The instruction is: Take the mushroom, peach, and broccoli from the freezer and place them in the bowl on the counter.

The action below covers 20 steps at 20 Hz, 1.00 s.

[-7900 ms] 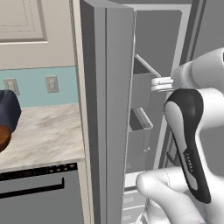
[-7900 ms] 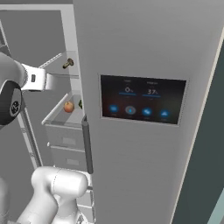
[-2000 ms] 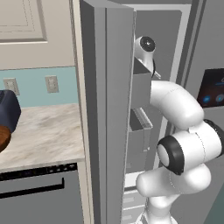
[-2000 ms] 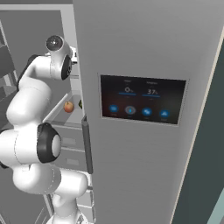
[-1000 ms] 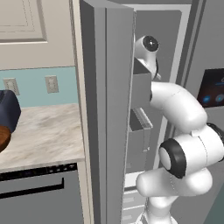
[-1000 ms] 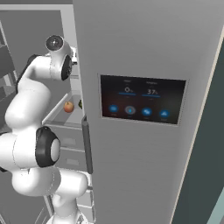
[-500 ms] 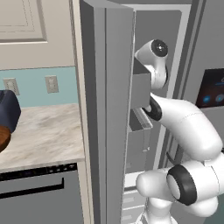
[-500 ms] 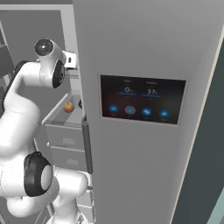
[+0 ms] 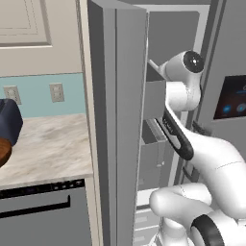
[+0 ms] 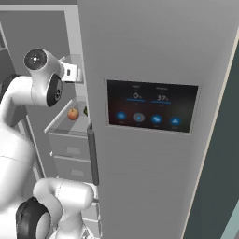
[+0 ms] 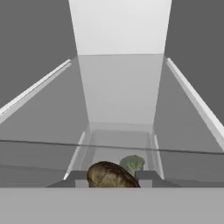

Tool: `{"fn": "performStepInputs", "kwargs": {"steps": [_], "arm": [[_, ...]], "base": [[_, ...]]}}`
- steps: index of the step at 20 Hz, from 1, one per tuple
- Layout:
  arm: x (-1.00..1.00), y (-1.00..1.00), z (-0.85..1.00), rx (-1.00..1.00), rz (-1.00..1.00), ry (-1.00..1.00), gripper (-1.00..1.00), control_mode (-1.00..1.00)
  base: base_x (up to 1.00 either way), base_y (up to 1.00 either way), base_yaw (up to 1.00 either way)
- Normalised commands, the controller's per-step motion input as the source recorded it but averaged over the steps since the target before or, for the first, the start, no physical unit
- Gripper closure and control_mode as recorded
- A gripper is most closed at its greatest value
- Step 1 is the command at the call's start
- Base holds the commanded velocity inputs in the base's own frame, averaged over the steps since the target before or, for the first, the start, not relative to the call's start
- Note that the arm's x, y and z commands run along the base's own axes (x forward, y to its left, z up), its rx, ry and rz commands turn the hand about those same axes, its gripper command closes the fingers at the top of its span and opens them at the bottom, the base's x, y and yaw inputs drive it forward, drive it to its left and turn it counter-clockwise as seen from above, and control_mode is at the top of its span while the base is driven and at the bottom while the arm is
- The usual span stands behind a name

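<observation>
My gripper [image 11: 113, 179] is shut on the mushroom [image 11: 111, 174], whose brown cap sits between the two finger tips in the hand view. Just behind it, lower in the freezer [image 11: 120, 26], lies the green broccoli [image 11: 132, 163]. In the right base view the peach [image 10: 73, 114] and the broccoli [image 10: 86, 111] rest side by side on a clear freezer shelf, below my hand, which reaches in past the door edge. The reddish-brown bowl [image 9: 2, 152] shows only as a sliver at the left edge of the counter [image 9: 48, 149].
The open freezer door [image 9: 115, 120] with grey bins stands between my arm and the counter. A dark blue toaster [image 9: 9, 126] sits beside the bowl. The wider grey door with the dispenser panel [image 10: 151, 112] is to the right of the freezer.
The arm has folded: the wrist has drawn back out from the freezer shelf and a little lower, the elbow swinging down. The grip stays shut.
</observation>
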Motion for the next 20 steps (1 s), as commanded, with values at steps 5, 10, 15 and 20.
{"fn": "performStepInputs", "kwargs": {"steps": [5, 10, 15, 20], "arm": [[-0.84, -0.1, 0.13, 0.0, 0.0, 0.0, 1.0, -1.0], [-0.88, 0.0, 0.1, 0.0, -0.04, 0.01, 1.0, -1.0], [-0.89, -0.03, 0.18, 0.0, -0.04, 0.01, 1.0, -1.0], [-0.86, -0.18, 0.13, 0.0, 0.0, 0.01, 1.0, -1.0]], "base": [[0.0, 0.0, 0.0], [0.0, 0.0, 0.0], [0.0, 0.0, 0.0], [0.0, 0.0, 0.0]]}}
